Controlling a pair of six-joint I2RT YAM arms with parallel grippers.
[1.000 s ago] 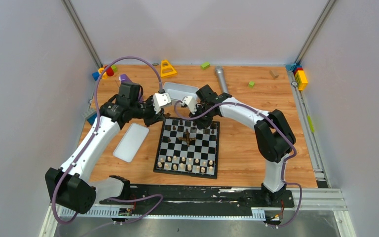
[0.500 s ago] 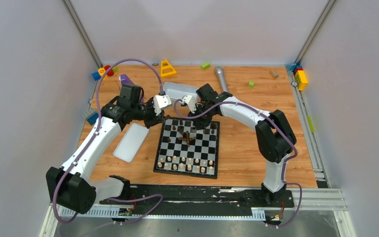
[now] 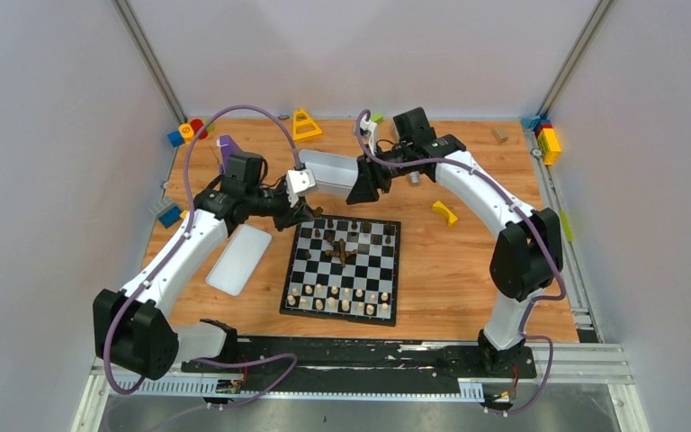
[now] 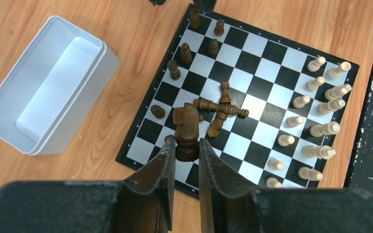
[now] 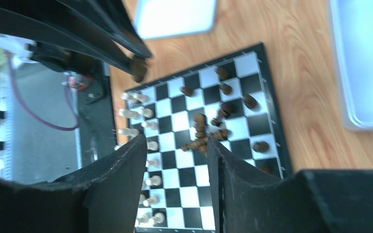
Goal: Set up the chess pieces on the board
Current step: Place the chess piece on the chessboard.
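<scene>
1. Left wrist view only: shows the left gripper [image 4: 187, 153] closed to a narrow gap on the base of a dark brown knight [image 4: 186, 124], held upright above the chessboard [image 4: 267, 73] near one edge.
2. Same view alone resolves a heap of fallen dark pieces [image 4: 218, 109] mid-board. Also picks out standing dark pieces [image 4: 186, 52] on the side nearest the tray and pale pieces [image 4: 320, 128] ranked in two rows along the opposite side.
3. Right wrist view only: shows the right gripper [image 5: 175, 184] with jaws well apart and nothing between them, looking down on the board from above. Also catches the other arm's fingertips with the knight at upper left.
4. Top view alone places both arms. Puts the left gripper at the board's far left corner, and the right gripper just beyond the far edge, at the right end of the white tray [image 4: 85, 104].
5. Against a second ago: right arm pulled back from over the board's far rows toward the rear of the table. Uncovered thereby: a yellow block [image 3: 444, 212] right of the board. Left arm shifted only slightly, knight held at the same corner.
6. Tray: empty, seen plainly from the left wrist. Beside the board's left edge, apart from it: the white lid [image 3: 239, 258], lying flat.
</scene>
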